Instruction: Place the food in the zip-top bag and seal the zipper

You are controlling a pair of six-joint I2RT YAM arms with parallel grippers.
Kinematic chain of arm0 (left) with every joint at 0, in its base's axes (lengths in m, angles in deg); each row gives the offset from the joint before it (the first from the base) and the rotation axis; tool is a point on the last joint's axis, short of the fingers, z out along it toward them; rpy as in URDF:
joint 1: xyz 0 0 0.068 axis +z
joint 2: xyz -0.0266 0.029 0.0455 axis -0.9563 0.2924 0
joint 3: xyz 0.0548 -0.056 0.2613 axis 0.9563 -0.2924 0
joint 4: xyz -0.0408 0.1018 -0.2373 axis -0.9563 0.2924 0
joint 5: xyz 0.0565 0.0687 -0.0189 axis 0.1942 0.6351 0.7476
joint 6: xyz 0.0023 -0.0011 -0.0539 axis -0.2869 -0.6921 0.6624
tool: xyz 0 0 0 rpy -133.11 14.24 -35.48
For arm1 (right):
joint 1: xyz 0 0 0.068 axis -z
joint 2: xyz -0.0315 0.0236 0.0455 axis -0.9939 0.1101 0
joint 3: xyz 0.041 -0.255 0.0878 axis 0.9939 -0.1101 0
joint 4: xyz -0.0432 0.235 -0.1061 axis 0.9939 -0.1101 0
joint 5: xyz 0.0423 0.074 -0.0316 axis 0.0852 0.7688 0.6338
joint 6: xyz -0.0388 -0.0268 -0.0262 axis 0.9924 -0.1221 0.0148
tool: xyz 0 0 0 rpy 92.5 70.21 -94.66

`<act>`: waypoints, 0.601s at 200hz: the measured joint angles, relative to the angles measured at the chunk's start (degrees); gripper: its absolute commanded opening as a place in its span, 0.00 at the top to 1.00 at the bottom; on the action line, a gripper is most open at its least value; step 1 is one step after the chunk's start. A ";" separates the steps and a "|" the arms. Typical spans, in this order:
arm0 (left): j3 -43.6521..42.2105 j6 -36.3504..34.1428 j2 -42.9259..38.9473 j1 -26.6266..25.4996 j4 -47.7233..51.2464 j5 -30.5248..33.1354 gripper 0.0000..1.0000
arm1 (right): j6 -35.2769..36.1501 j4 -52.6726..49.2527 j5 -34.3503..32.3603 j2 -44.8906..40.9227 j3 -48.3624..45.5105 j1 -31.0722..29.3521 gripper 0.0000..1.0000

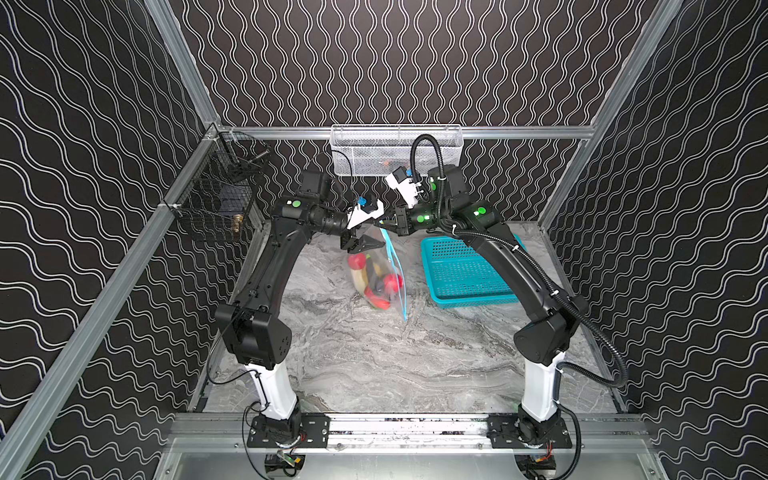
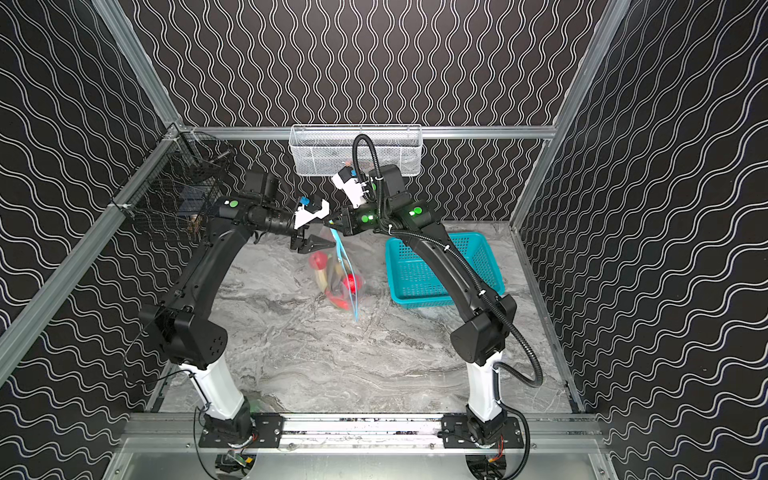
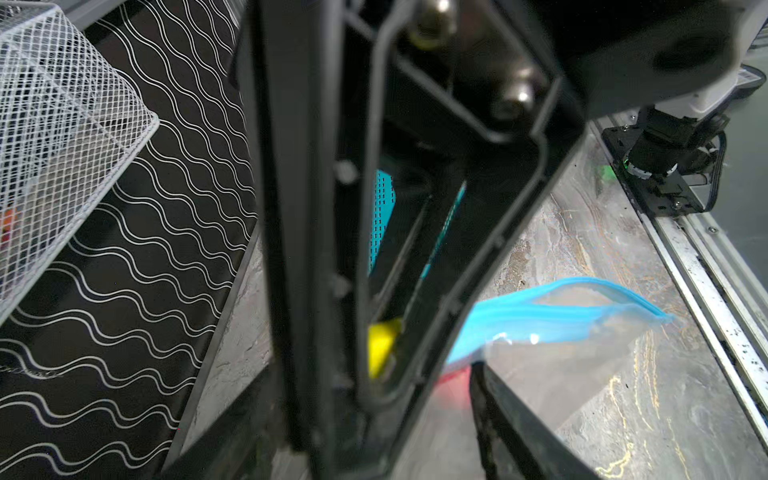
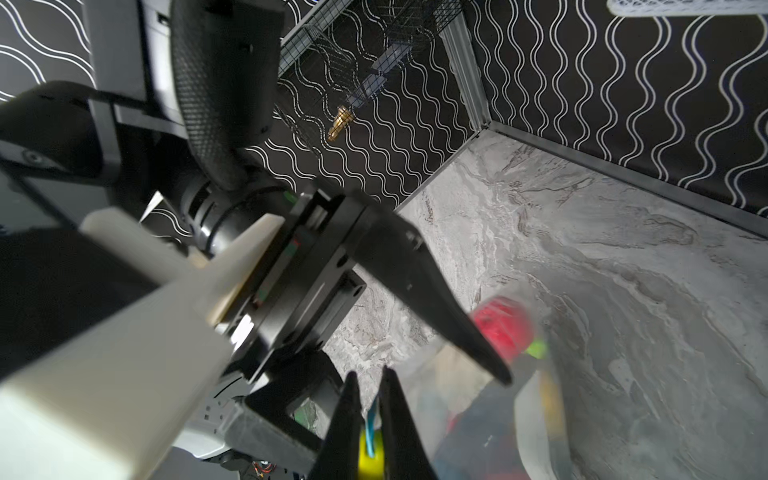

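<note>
Hovering at the upper left of the zip-top bag (image 1: 376,274), the left gripper (image 1: 361,246) has its claw spread either side of the clear film, probably to brace the mouth; contact I cannot tell. The bag, with the food (image 1: 390,282) inside, hangs clear of the tabletop (image 1: 374,365) near the middle of its far edge, because the right gripper (image 4: 369,380) is clenched on the zipper (image 1: 394,266) by the yellow slider (image 4: 370,457), seemingly ready to draw it shut. A teal basket (image 1: 478,300) sits rightward; no writing is readable.
</note>
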 measured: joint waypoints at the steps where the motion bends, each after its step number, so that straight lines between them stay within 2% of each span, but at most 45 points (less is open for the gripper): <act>1: -0.09 0.00 -0.09 -0.11 -0.04 0.07 0.54 | 0.00 0.00 0.00 0.00 -0.02 0.00 1.00; 17: -1.29 0.13 -1.07 -0.92 -0.22 1.53 0.79 | 0.11 -0.07 0.02 -0.02 -0.39 0.09 1.00; 34: -1.42 0.15 -1.51 -1.07 -0.48 2.80 1.00 | 0.50 0.11 0.00 -0.13 -1.01 0.00 1.00; 61: -1.44 2.21 -1.68 -1.14 -0.83 4.09 1.00 | 1.14 1.03 -1.18 -0.76 -2.67 0.00 1.00; 120: -1.81 13.90 -2.58 -1.16 -4.33 6.58 1.00 | 1.51 8.41 -2.38 -1.95 -7.96 1.22 1.00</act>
